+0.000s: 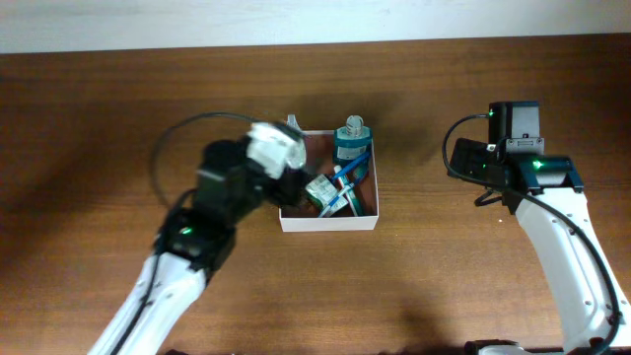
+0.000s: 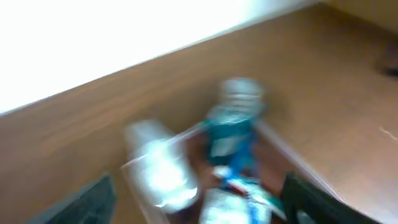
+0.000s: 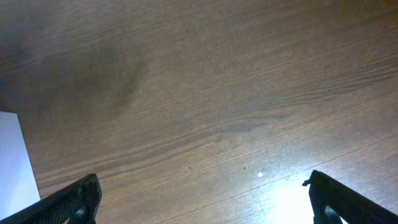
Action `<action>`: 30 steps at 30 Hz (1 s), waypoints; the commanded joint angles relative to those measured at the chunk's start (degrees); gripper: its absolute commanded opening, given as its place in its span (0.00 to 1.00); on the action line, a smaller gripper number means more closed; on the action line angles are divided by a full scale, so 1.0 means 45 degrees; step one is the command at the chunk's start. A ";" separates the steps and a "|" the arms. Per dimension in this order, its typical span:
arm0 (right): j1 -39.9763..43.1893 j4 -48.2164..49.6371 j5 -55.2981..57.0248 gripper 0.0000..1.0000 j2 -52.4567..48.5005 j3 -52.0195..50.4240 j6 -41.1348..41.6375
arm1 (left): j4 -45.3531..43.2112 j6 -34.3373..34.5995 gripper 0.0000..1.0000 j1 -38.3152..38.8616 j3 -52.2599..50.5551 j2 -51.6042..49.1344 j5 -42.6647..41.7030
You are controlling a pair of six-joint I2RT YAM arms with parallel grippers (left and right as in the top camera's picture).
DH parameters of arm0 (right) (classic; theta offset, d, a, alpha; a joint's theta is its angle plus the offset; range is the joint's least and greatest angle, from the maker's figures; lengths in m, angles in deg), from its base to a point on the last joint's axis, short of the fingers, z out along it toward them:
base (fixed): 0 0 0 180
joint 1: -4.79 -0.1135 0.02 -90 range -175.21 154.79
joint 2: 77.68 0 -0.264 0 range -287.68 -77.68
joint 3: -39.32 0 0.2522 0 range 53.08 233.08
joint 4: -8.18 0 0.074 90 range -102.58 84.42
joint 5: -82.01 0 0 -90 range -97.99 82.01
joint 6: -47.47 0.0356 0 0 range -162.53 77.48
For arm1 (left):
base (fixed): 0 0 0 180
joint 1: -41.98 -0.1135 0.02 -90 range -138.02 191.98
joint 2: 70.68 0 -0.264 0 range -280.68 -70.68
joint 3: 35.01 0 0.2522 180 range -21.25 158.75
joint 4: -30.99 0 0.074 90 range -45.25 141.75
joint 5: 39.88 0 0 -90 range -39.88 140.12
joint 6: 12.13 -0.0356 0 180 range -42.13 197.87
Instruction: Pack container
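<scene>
Container (image 1: 328,223) at tabletop (image 1: 99,99) centre, bottle (image 1: 352,141) inside. Left pincer (image 2: 199,202) spread over its left wall. Right pincer (image 3: 202,196) spread too, toward the right edge.

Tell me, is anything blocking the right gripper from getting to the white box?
Nothing visible does. Only bare wooden table lies between the right gripper and the box.

I am looking at a robot workstation, lab-like: a dark wood-grain table (image 1: 89,118) with a plain white backdrop (image 1: 296,20) on the far side, and a cabled left arm (image 1: 187,247) and right arm (image 1: 562,227) over it.
</scene>
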 commanded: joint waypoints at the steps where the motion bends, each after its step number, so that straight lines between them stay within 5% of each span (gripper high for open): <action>1: 0.0068 0.0010 0.0015 0.99 0.0039 0.0146 0.0015 | 0.0636 0.2516 0.98 -0.1151 0.0010 0.0801 0.4007; 10: 0.0068 0.0010 0.0015 0.99 0.0039 0.0146 0.0015 | 0.1637 0.2764 0.99 -0.3842 0.0005 0.0967 0.4386; 30: 0.0068 0.0010 0.0015 0.99 0.0039 0.0146 0.0015 | 0.3934 0.2764 0.99 -0.3959 0.0005 0.0962 0.4386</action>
